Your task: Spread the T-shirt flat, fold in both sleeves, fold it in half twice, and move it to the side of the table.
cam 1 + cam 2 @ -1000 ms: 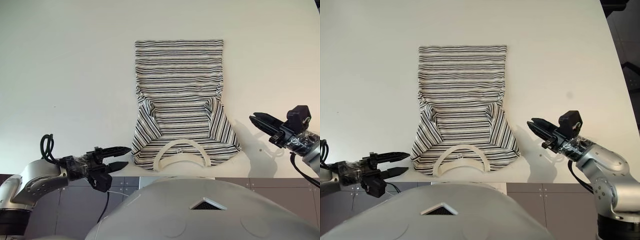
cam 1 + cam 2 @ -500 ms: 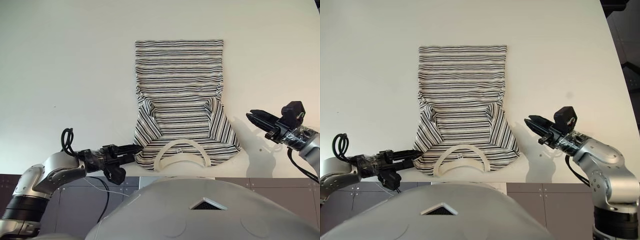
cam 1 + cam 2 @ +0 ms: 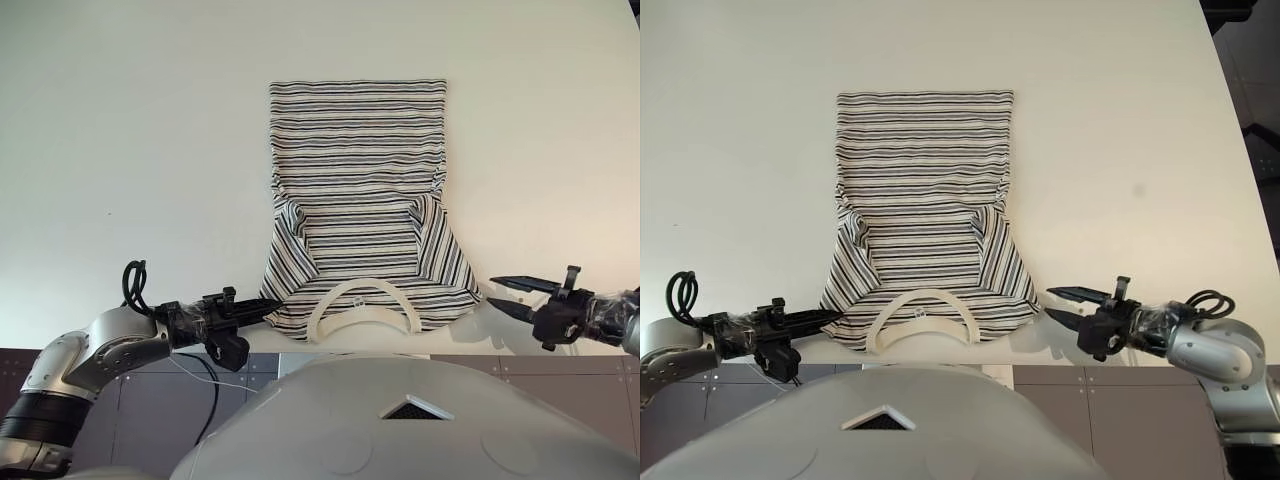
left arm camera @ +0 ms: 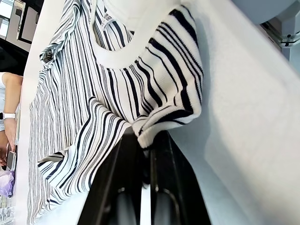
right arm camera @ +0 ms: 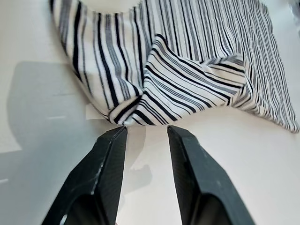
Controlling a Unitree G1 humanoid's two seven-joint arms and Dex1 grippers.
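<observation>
- While its fingers [image 4: 123,187] stand drawn close together, the left end effector [image 4: 145,140] nips the near left corner of the T-shirt [image 3: 358,170] between their tips, low at the near edge of the desk [image 3: 120,150].
- On the other side, the right end effector [image 5: 145,133] has its two fingers [image 5: 110,173] well apart, the tips pointing at the shirt's near right corner and stopping just short of it, with bare desk between.
- Both arms come in from the sides along the near edge, one at each shoulder corner of the shirt.
- Striped in dark and pale bands, the T-shirt lies on the desk near the middle, its cream collar [image 3: 362,290] towards the robot and its hem at the far end.
- Both sleeves are folded in over the body: the left one [image 3: 295,235] and the right one [image 3: 435,230] lie as slanted flaps on either side of the chest.
- Around the shirt the desk is white.
</observation>
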